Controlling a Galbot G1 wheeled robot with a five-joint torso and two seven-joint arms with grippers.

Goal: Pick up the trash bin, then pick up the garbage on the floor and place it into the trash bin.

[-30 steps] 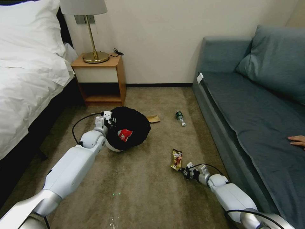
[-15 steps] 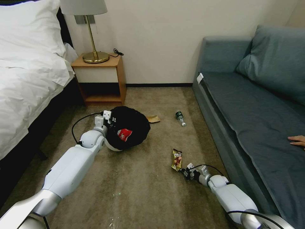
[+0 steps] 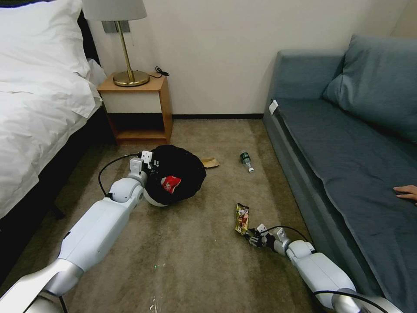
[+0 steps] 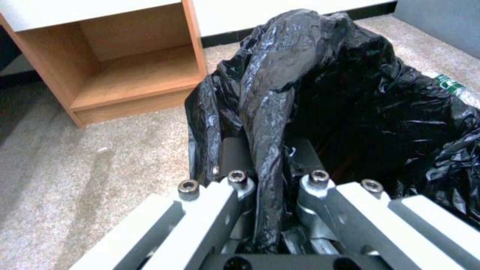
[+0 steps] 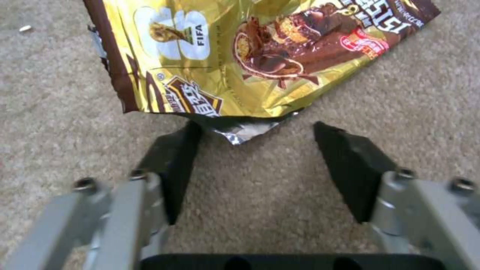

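Low on the carpet (image 3: 195, 261), the right gripper (image 5: 255, 150) gapes wide, holding nothing, the gold snack wrapper (image 5: 240, 56) just beyond its fingertips. Farther left, the left gripper (image 4: 272, 180) clamps the trash bin (image 3: 176, 176) rim; 1 red-and-white packet (image 3: 170, 184) lies inside.

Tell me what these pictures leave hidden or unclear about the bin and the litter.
- Trash bin: head view, its white wall mostly covered by the black bag and the left end effector.
- Bin's bottom: left wrist view, lost in dark bag folds.
- Bottle: head view, label too small to read.
- Gold wrapper: right wrist view, far end cut off by the edge; right end effector open.
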